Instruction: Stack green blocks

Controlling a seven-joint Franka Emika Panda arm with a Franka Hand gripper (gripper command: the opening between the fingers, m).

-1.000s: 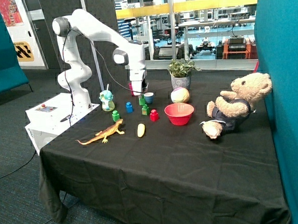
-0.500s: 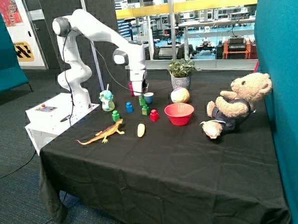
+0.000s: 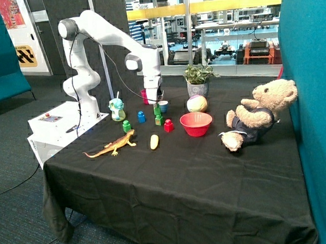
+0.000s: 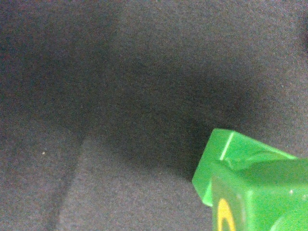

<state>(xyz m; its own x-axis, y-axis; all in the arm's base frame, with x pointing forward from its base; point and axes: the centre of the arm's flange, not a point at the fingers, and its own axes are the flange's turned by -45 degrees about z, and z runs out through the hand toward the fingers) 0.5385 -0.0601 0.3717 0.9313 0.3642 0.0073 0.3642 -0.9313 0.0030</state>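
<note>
Hanging over the black tablecloth (image 3: 171, 181), the gripper (image 3: 155, 102) appears clamped on one green block (image 3: 157, 110), lifted just above another green block (image 3: 159, 120) with a yellowish base; contact is hard to confirm from outside. Third green block (image 3: 126, 126) sits apart near the toy lizard (image 3: 112, 146). Nothing stacked yet.

A green block (image 4: 250, 187) is running off the edge of the wrist view, only part of its body and a sliver of a yellow mark showing against the black cloth (image 4: 120, 96). In the outside view, the gripper (image 3: 156, 103) is appearing small, but the green block beneath it (image 3: 157, 110) is reading plainly as a block.
</note>
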